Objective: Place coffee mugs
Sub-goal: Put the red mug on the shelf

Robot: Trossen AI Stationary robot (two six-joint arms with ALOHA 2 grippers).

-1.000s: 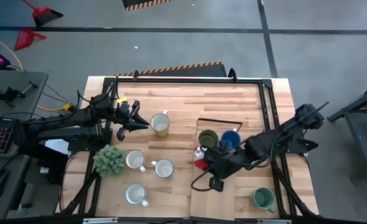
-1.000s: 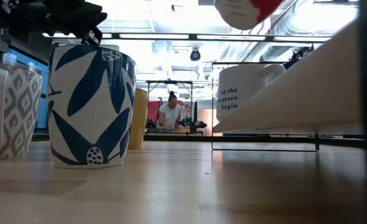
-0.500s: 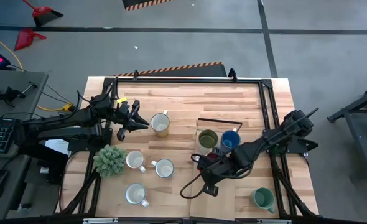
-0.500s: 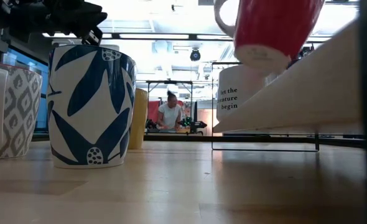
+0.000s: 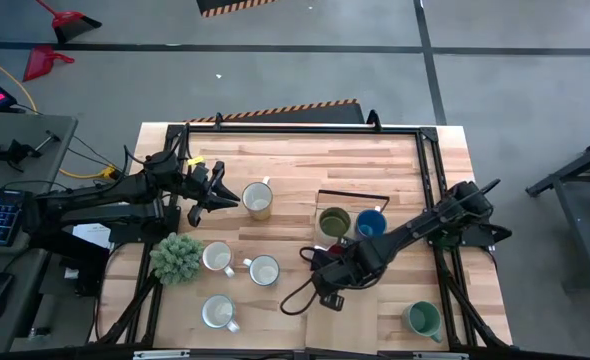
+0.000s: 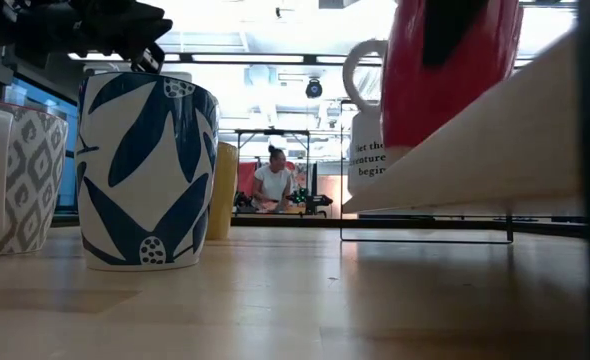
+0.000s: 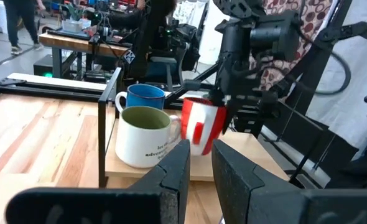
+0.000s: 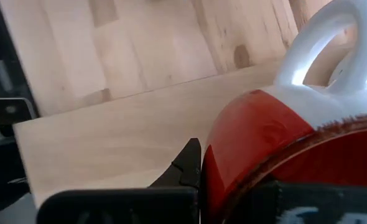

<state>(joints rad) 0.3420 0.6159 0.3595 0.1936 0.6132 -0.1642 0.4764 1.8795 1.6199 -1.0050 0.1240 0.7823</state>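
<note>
You've got the butcher-block table (image 5: pixel 295 170) under both arms, with a raised wooden board (image 5: pixel 360 305) on its right half, front edge. Right arm (image 5: pixel 425 225) reaches diagonally from the right edge down over that board; left arm (image 5: pixel 95 200) lies across the left edge, parked. Bushy green plant (image 5: pixel 177 257) sits at the left front. Right gripper (image 5: pixel 327 272) is clenched on the red mug (image 6: pixel 445 70), pinching its rim: one finger runs down inside the cup, the other outside, mug upright with its white handle (image 6: pixel 360 75) sticking out sideways, hanging just above the board near its left end; contact with the board, can't tell. Left gripper (image 5: pixel 218 190) hovers beside the cream mug (image 5: pixel 258 200), fingers (image 7: pixel 171 180) nearly together, a narrow gap between them, grasping nothing. Olive green mug (image 5: pixel 334 223) and blue mug (image 5: pixel 371 224) stand side by side at the back of the board, just behind the red one; the olive one has dark lettering on a white outside. Teal green mug (image 5: pixel 423 320) stands alone at the board's right front corner. Three white mugs (image 5: pixel 218 258) (image 5: pixel 264 270) (image 5: pixel 218 312) cluster on the bare table right of the plant, all upright, apart from each other.
</note>
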